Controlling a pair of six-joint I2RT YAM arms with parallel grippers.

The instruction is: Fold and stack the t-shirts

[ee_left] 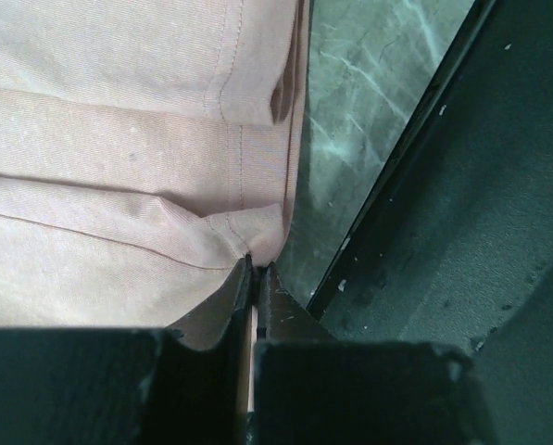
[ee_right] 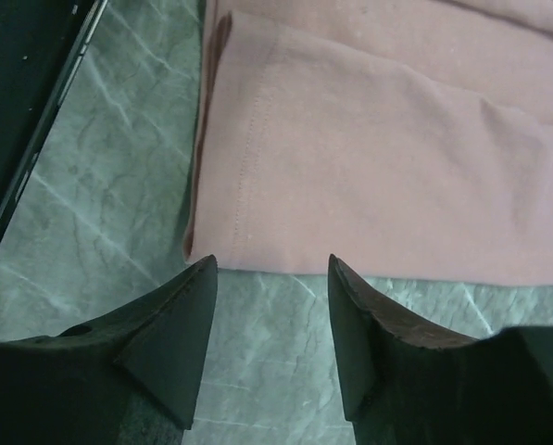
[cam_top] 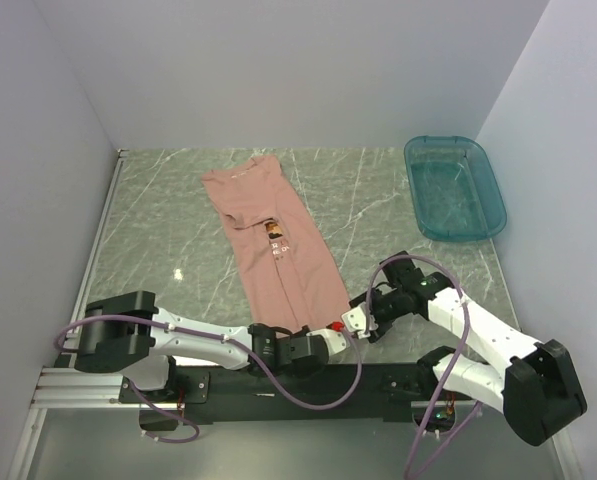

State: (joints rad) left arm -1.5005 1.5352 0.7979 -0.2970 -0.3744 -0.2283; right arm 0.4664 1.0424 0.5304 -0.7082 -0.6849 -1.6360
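A salmon-pink t-shirt (cam_top: 273, 245) lies on the marble table (cam_top: 158, 220) as a long narrow strip, collar end far, hem end near, with a small print at its middle. My left gripper (cam_top: 323, 338) is at the near hem. In the left wrist view it (ee_left: 257, 269) is shut on a puckered corner of the t-shirt (ee_left: 119, 139) hem. My right gripper (cam_top: 358, 322) sits just right of that same end. In the right wrist view it (ee_right: 271, 261) stands open, its tips at the cloth's edge, the t-shirt (ee_right: 378, 158) just beyond and bare table between the fingers.
A teal see-through plastic bin (cam_top: 454, 186) stands at the back right of the table. The black mounting rail (cam_top: 278, 385) runs along the near edge, close behind both grippers. White walls close in the left, back and right sides.
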